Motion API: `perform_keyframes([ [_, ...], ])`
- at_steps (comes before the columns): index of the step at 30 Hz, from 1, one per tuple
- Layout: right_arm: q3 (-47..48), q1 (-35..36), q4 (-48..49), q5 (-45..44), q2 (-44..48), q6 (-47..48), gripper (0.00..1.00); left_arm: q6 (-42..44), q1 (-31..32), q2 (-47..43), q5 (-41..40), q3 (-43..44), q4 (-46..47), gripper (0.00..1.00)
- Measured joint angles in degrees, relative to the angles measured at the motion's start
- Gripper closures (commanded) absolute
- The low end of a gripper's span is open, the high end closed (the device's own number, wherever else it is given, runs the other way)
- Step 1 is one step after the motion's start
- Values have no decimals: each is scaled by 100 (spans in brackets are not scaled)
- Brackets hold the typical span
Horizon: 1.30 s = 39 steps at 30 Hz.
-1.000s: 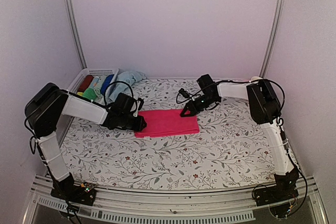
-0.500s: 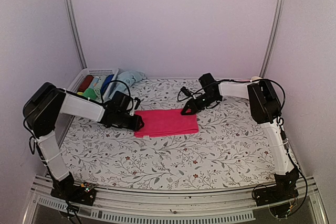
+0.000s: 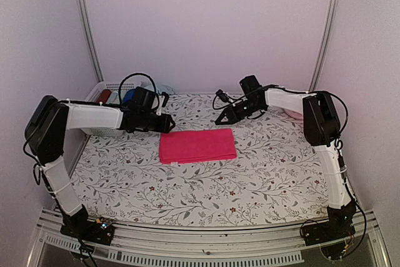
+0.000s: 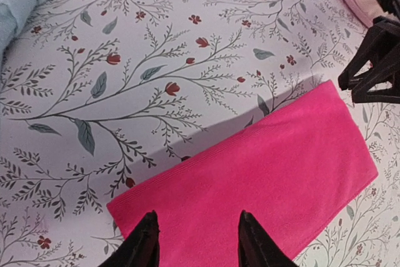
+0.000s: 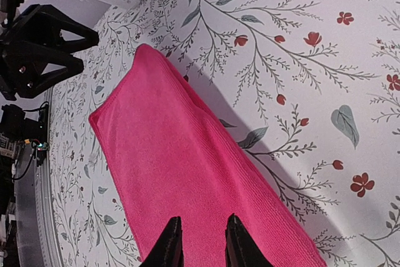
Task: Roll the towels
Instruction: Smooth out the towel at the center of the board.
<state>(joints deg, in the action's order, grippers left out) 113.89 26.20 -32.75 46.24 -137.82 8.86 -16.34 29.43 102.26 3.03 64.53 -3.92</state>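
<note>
Left of towel point(image 3: 197, 146), basket point(image 3: 111, 85) of rolls point(image 3: 104, 96)

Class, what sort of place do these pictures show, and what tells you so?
Probably a robot test booth: left arm and right arm bolted to a metal rail, plain walls enclosing the flowered table.

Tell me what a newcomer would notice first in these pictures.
A bright pink towel lies flat mid-table on the flowered tablecloth. The left gripper and right gripper hover near its far corners with jaws apart, holding nothing. A white basket with coloured rolls sits at the far left.
</note>
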Motion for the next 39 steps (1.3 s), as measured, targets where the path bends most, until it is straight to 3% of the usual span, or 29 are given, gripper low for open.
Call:
perform_keyframes([
  [10, 205, 0, 122, -459, -332, -142, 79, 50, -52, 1318, 146, 306, 2, 62],
  [20, 232, -2, 317, -1333, -680, -485, 80, 140, -151, 1327, 13, 328, 22, 58],
  [25, 232, 2, 400, -1543, -658, -516, 78, 170, -151, 1325, 15, 323, 39, 46],
  [33, 94, -13, 70, -1392, -247, -236, 59, 199, -186, 1152, -79, 365, -157, 11],
  [36, -59, -24, -83, -1172, 192, -42, 55, 199, -234, 828, -94, 365, -273, 6],
  [39, -361, -28, -129, -844, 938, 254, 53, 170, -245, 358, -48, 326, -262, 10],
])
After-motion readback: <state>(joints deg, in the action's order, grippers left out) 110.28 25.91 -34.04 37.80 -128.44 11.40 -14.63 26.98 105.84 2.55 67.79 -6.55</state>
